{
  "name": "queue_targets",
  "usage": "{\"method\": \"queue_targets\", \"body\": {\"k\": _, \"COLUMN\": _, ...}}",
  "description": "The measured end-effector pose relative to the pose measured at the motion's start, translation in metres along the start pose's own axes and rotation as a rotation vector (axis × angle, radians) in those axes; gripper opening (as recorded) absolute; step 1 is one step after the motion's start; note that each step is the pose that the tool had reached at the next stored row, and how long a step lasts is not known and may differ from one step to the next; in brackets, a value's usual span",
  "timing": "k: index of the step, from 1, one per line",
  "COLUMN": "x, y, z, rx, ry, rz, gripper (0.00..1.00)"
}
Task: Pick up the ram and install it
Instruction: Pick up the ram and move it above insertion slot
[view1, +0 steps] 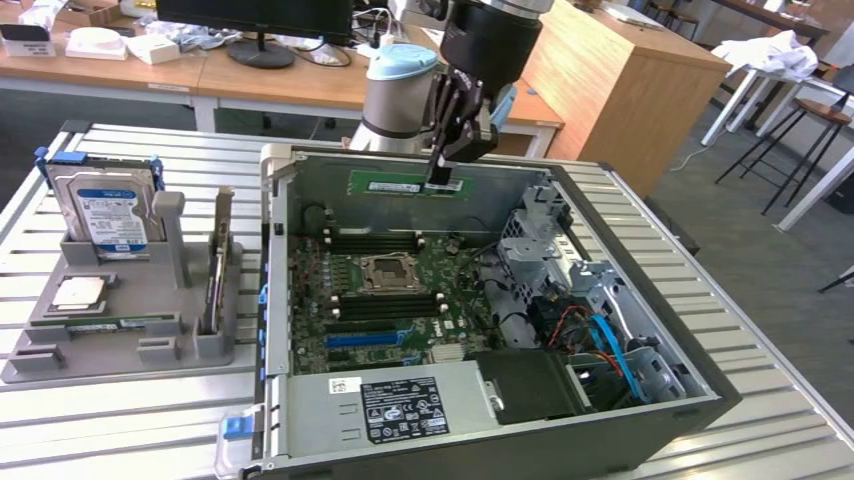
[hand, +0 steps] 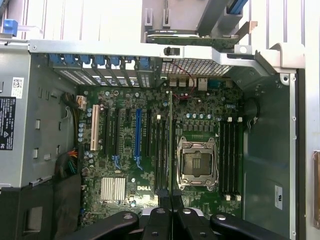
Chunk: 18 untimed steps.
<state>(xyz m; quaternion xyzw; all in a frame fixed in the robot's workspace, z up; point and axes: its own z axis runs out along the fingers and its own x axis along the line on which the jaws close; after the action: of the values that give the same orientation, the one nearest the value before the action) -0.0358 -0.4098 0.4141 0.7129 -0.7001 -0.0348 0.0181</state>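
In the exterior view the ram (view1: 400, 185) is seen broadside, clamped at its end toward the exterior view's right by the closed gripper (view1: 445, 175) and held level above the open computer case (view1: 667, 330). In the wrist view it is reduced to a thin edge, running parallel to the memory slots (hand: 161, 150), beside the CPU socket (hand: 198, 164).

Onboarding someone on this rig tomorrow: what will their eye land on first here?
The gripper, shut on the ram, holds the green stick level above the open computer case. Under it the motherboard lies bare, its CPU socket at the middle. At the exterior view's left, a grey holder carries the hard drive.
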Motion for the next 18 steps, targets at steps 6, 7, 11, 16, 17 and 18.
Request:
{"method": "queue_targets", "body": {"k": 6, "x": 0.0000, "y": -0.0001, "z": 0.0000, "rx": 0.0000, "ry": 0.0000, "rz": 0.000, "gripper": 0.11}}
{"method": "queue_targets", "body": {"k": 7, "x": 0.0000, "y": -0.0002, "z": 0.0000, "rx": 0.0000, "ry": 0.0000, "rz": 0.000, "gripper": 0.11}}
{"method": "queue_targets", "body": {"k": 11, "x": 0.0000, "y": -0.0001, "z": 0.0000, "rx": -0.0001, "ry": 0.0000, "rz": 0.000, "gripper": 0.11}}
{"method": "queue_targets", "body": {"k": 16, "x": 0.0000, "y": -0.0003, "z": 0.0019, "rx": 0.0000, "ry": -0.0001, "rz": 0.000, "gripper": 0.11}}
{"method": "queue_targets", "body": {"k": 17, "x": 0.0000, "y": -0.0004, "z": 0.0029, "rx": -0.0001, "ry": 0.0001, "rz": 0.000, "gripper": 0.11}}
{"method": "queue_targets", "body": {"k": 18, "x": 0.0000, "y": -0.0005, "z": 0.0039, "rx": 0.0000, "ry": 0.0000, "rz": 0.000, "gripper": 0.11}}
